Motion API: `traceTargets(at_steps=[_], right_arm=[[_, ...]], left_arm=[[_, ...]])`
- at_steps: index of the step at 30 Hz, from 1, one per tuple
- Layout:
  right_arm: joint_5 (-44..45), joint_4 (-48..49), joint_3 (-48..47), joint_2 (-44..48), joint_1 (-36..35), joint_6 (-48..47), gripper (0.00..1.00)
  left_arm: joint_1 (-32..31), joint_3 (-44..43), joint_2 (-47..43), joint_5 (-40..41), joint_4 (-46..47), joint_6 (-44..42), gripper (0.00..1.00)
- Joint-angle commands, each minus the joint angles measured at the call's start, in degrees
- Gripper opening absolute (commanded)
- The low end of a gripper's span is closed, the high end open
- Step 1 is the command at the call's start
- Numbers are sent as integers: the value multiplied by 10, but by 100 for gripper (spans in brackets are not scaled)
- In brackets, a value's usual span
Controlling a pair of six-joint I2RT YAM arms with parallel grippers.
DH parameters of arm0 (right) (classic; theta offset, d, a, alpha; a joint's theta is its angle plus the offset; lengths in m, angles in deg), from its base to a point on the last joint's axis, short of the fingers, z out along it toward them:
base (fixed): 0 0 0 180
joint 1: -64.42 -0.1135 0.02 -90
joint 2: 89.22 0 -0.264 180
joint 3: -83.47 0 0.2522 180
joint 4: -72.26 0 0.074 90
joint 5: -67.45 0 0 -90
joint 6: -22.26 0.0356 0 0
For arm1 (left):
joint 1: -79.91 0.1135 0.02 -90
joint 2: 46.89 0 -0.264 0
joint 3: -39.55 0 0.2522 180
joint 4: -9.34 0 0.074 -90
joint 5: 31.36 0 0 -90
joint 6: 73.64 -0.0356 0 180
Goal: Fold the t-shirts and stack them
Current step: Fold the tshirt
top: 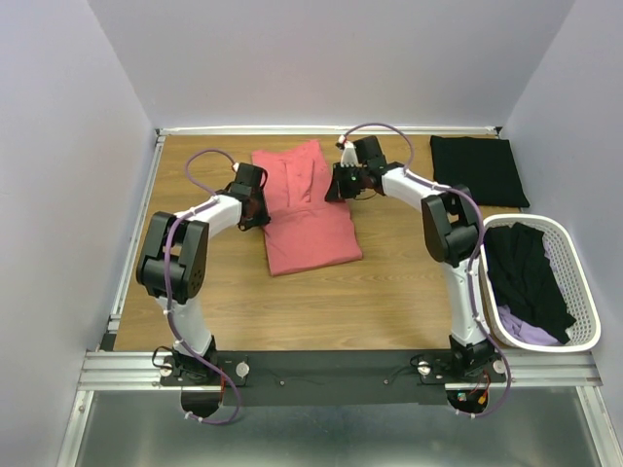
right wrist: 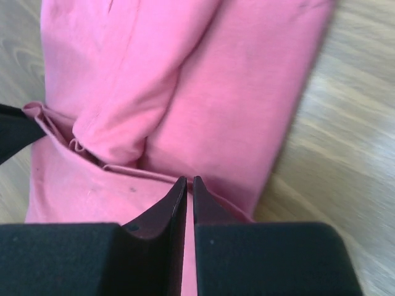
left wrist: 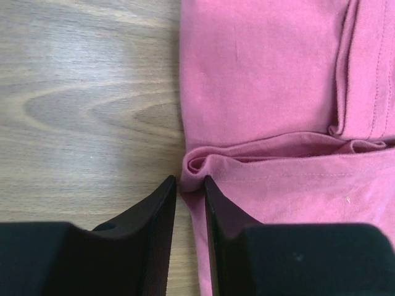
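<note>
Coral-pink t-shirt [top: 307, 219] lies lengthwise near-far; right claw [right wrist: 190, 180] pinches it; left claw [left wrist: 190, 179] narrow, grip unclear.

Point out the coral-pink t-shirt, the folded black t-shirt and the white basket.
coral-pink t-shirt [top: 310, 219], top view, middle of its body.
folded black t-shirt [top: 479, 170], top view, its centre.
white basket [top: 588, 306], top view, right rim.

The pink t-shirt [top: 307, 209] is soft, matt knit cloth with stitched hems. Under it, the table [top: 389, 292] is smooth wood grain with a faint sheen. Right of the pink t-shirt, a black t-shirt [top: 479, 168] is matt cloth and the basket [top: 587, 292] is white slatted plastic.
</note>
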Motion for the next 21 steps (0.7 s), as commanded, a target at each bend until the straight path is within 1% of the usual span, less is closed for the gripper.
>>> traceTargets(at_steps=[1,3,4,7,8,11,13,14,15,16,18,19,21], right_arm=[[2,-3,3,12,12,26,15],[4,-2,17,35,13,23,16],[8,0,24,45,13,23,17],[9,4,48,87,15,29,19],[2,8,60,96,15,31,19],[-32,31,81,119,16,43,20],[-58,40,89,124,16,50,20],[-68,46,92,122,17,51,20],[-78,47,92,112,17,49,20],[-98,47,92,105,19,47,20],[-126,52,90,93,22,48,20],[-152,56,87,75,27,48,20],[-168,61,81,56,33,51,20]], left_arm=[[10,2,-34,5,11,-3,38],[13,7,-55,16,9,2,43],[13,14,-79,27,10,5,48],[13,29,-126,41,12,25,58],[13,36,-139,41,18,28,58],[13,65,-186,22,46,47,58],[13,100,-214,-9,73,66,55],[13,112,-219,-22,103,73,54],[13,122,-217,-31,115,78,50],[13,136,-212,-70,133,83,49],[13,139,-192,-100,140,82,48],[13,142,-170,-124,155,83,46],[15,144,-138,-134,178,91,45]])
